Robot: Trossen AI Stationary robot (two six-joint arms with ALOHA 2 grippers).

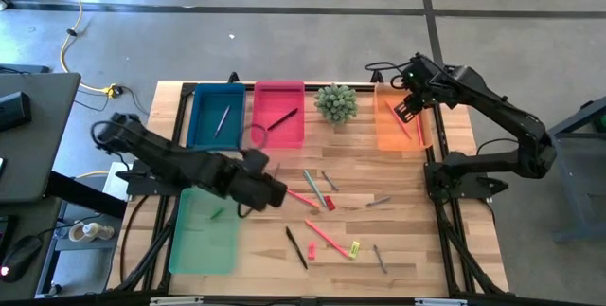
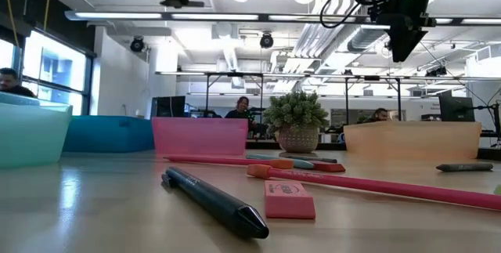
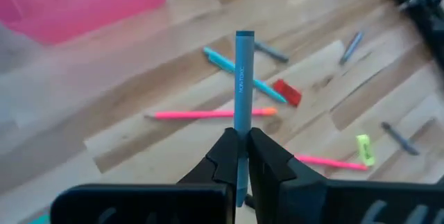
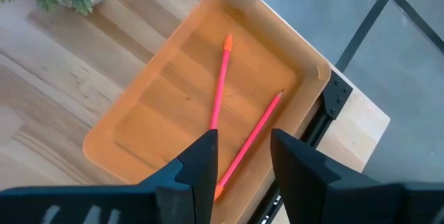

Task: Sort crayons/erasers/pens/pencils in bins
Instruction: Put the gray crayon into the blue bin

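A: What's in the bins?

B: The orange bin [image 4: 146, 123], at two o'clock on the wooden table [image 1: 407, 249], holds two thin pink pencils [image 4: 220, 85], side by side. The teal bin [image 1: 216, 115] at eleven o'clock has one slim grey pen [image 1: 222, 119]; the pink bin [image 1: 279, 114] beside it has one dark pen [image 1: 282, 118]. The pale-green bin [image 1: 204, 230] at eight o'clock, translucent plastic, has one small green crayon [image 1: 217, 213].

A: And the arms?

B: The right gripper [image 4: 239, 154] hangs above the orange bin, fingers parted, nothing between them. The left gripper [image 3: 237, 158] reaches over the table's middle, clenched on a blue crayon [image 3: 243, 92] that sticks straight out past its fingers.

A: What's loose on the table?

B: A red eraser [image 3: 287, 92], blocky, near centre; a yellow eraser [image 1: 355, 247] at five o'clock; another red eraser [image 2: 288, 199], flat and rectangular, close in the low view, against a black pen [image 2: 215, 200]. Long pink sticks [image 1: 329, 237] lie around them.
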